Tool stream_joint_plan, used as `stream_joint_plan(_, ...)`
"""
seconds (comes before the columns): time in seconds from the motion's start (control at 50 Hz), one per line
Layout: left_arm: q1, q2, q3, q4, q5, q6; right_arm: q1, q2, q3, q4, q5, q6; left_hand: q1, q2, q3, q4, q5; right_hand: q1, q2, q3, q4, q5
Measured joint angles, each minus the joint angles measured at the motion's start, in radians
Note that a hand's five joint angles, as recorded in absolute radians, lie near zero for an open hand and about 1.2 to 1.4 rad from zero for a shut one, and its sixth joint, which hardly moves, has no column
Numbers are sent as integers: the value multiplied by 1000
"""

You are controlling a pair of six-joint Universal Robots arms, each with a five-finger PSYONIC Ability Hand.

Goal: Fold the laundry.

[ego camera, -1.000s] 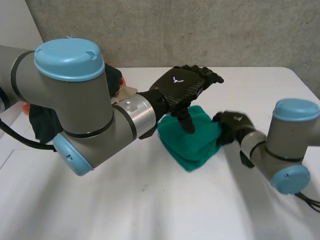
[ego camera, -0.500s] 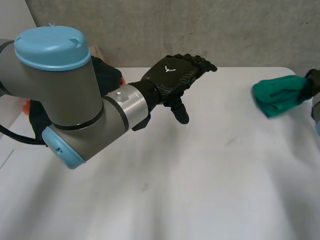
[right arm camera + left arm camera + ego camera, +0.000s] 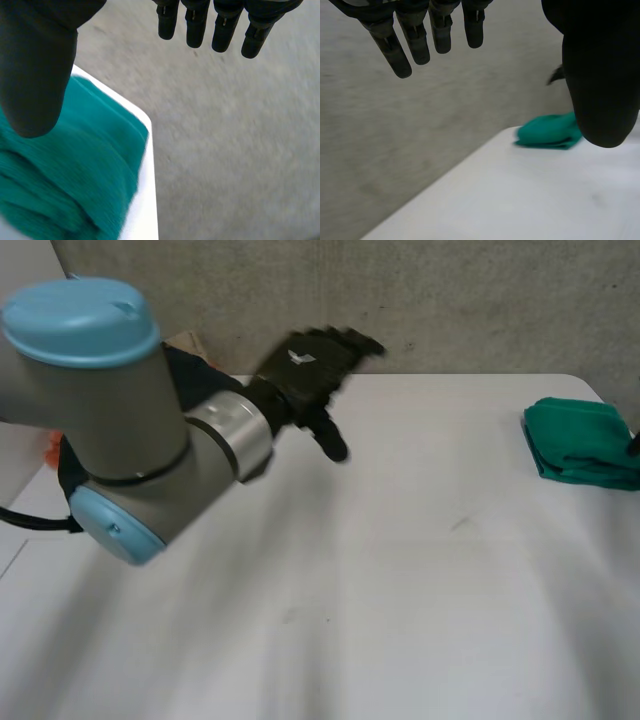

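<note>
At the left hand [image 3: 305,360], the fingers [image 3: 402,50] are held straight and spread, with nothing gripped, above the far side of the white bench [image 3: 400,570]. At the right hand [image 3: 35,75], the fingers [image 3: 225,27] are likewise extended and empty, reaching past the bench's edge, while the thumb is set over a folded green cloth [image 3: 580,440]. The cloth is laid at the bench's right edge, well apart from the left hand. Dark garments [image 3: 200,375] are piled behind the left arm [image 3: 120,420].
</note>
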Motion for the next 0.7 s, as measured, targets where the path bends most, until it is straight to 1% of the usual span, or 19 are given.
stream_joint_plan(0.02, 9, 4, 0, 4, -15, 1, 5, -26, 38, -17, -8, -12, 0, 0, 0, 0, 0, 0, 0, 0, 0, 0)
stream_joint_plan(0.1, 87, 24, 2, 39, -116, 5, 47, -201, 296, -141, -71, -91, 0, 0, 0, 0, 0, 0, 0, 0, 0, 0)
stream_joint_plan(0.14, 151, 29, 4, 64, -169, 11, 74, -302, 446, -216, -109, -140, 0, 0, 0, 0, 0, 0, 0, 0, 0, 0)
stream_joint_plan(0.22, 267, 10, 12, 99, -221, 54, 142, -437, 675, -325, -189, -233, 0, 0, 0, 0, 0, 0, 0, 1, 0, 0)
stream_joint_plan(0.26, 299, -7, 17, 110, -227, 79, 160, -463, 725, -343, -206, -254, 0, 0, 0, 0, 0, 0, 0, 1, 0, 0)
stream_joint_plan(0.3, 368, -65, 38, 138, -233, 155, 196, -515, 830, -365, -240, -295, 0, 0, 0, 0, 0, 0, 0, 1, 0, 0)
stream_joint_plan(0.38, 446, -194, 89, 183, -226, 297, 221, -553, 911, -346, -257, -313, 0, 0, 0, 0, 0, 0, 0, 0, 0, 0)
stream_joint_plan(0.42, 466, -249, 114, 198, -220, 347, 225, -560, 927, -329, -258, -313, 0, 0, 0, 0, 0, 0, 0, 0, 0, 0)
stream_joint_plan(0.44, 482, -304, 141, 209, -211, 389, 226, -563, 936, -313, -258, -311, 0, 0, 0, 0, 0, 0, 0, 0, 0, 0)
stream_joint_plan(0.48, 493, -348, 165, 216, -199, 417, 227, -565, 942, -295, -258, -309, 0, 0, 0, 0, 0, 0, 0, 0, 0, 0)
stream_joint_plan(0.5, 503, -395, 191, 222, -179, 441, 226, -565, 946, -277, -257, -306, 0, 0, 0, 0, 0, 0, 0, 1, 0, 0)
stream_joint_plan(0.54, 509, -437, 215, 226, -151, 456, 225, -565, 949, -263, -256, -304, 94, 81, 76, 88, 69, 0, 0, 0, 0, 0)
stream_joint_plan(0.56, 512, -458, 228, 228, -132, 462, 224, -564, 951, -255, -256, -303, 120, 106, 101, 114, 94, 0, 0, 1, 0, 0)
stream_joint_plan(0.58, 512, -458, 228, 228, -132, 462, 224, -564, 951, -255, -256, -303, 120, 106, 101, 114, 94, 0, 0, 1, 0, 0)
stream_joint_plan(0.6, 514, -485, 244, 229, -99, 466, 222, -563, 953, -247, -255, -302, 379, 351, 343, 347, 320, 0, 0, 0, 0, 0)
stream_joint_plan(0.62, 514, -495, 251, 230, -82, 466, 220, -562, 954, -244, -254, -302, 449, 454, 430, 444, 410, 0, 0, 0, 0, 0)
stream_joint_plan(0.66, 507, -498, 252, 235, -64, 461, 217, -561, 957, -241, -252, -302, 727, 811, 800, 817, 758, 0, 0, 0, 0, 0)
stream_joint_plan(0.68, 503, -493, 251, 238, -62, 458, 217, -561, 957, -240, -251, -302, 751, 826, 815, 832, 773, 0, 0, 1, 0, 0)
stream_joint_plan(0.7, 491, -473, 242, 247, -64, 449, 215, -561, 959, -240, -249, -302, 853, 943, 931, 950, 888, 0, 0, 0, 0, 0)
